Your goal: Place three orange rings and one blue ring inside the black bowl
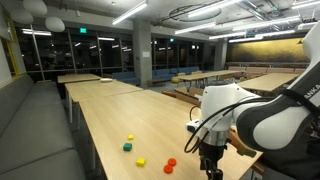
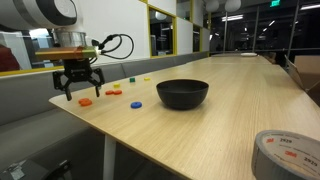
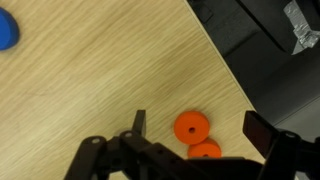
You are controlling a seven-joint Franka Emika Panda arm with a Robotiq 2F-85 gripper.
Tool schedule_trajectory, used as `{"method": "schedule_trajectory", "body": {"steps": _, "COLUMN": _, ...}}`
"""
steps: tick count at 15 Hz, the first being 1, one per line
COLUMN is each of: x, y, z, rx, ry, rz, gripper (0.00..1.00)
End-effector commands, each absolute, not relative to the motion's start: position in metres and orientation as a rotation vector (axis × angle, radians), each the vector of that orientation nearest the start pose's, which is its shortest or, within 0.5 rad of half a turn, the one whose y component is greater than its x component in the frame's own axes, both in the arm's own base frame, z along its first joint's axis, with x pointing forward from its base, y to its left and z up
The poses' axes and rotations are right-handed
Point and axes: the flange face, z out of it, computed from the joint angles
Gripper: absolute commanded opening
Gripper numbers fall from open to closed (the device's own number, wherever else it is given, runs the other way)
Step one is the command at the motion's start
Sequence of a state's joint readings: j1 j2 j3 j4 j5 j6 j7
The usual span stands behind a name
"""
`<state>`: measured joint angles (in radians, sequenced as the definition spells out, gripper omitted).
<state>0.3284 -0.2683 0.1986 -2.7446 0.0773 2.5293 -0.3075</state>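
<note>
The claw (image 2: 80, 92) hangs wide open, holding nothing, just above two orange rings (image 3: 191, 127) lying one partly on the other near the edge of the surface (image 3: 90, 80) — the black bowl (image 2: 183, 93) stands well apart. Centre on one ring, drop straight, pinch across its rim — sparing its neighbour.

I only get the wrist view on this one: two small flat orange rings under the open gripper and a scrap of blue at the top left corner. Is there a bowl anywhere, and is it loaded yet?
Observer: Yes, a round glossy black bowl stands on the wooden table, apart from the gripper; no ring shows inside it.
Operator: Is that blue scrap a whole ring?
Observer: Yes, a small flat blue ring, lying between the orange rings and the bowl.
Operator: Any clutter nearby?
Observer: A small yellow block and a green block lie beyond the rings.
</note>
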Motion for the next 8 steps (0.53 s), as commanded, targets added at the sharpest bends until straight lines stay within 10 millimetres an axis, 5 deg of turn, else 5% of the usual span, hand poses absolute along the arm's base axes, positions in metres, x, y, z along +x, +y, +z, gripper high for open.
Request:
{"method": "schedule_trajectory", "body": {"steps": 1, "x": 0.3478, "y": 0.1999, "z": 0.3043, "rx": -2.875, "ry": -1.166, "rz": -0.115, "gripper": 1.0}}
{"method": "schedule_trajectory", "body": {"steps": 8, "x": 0.3543, "y": 0.2052, "z": 0.2958, "rx": -2.875, "ry": -1.153, "rz": -0.106, "gripper": 1.0}}
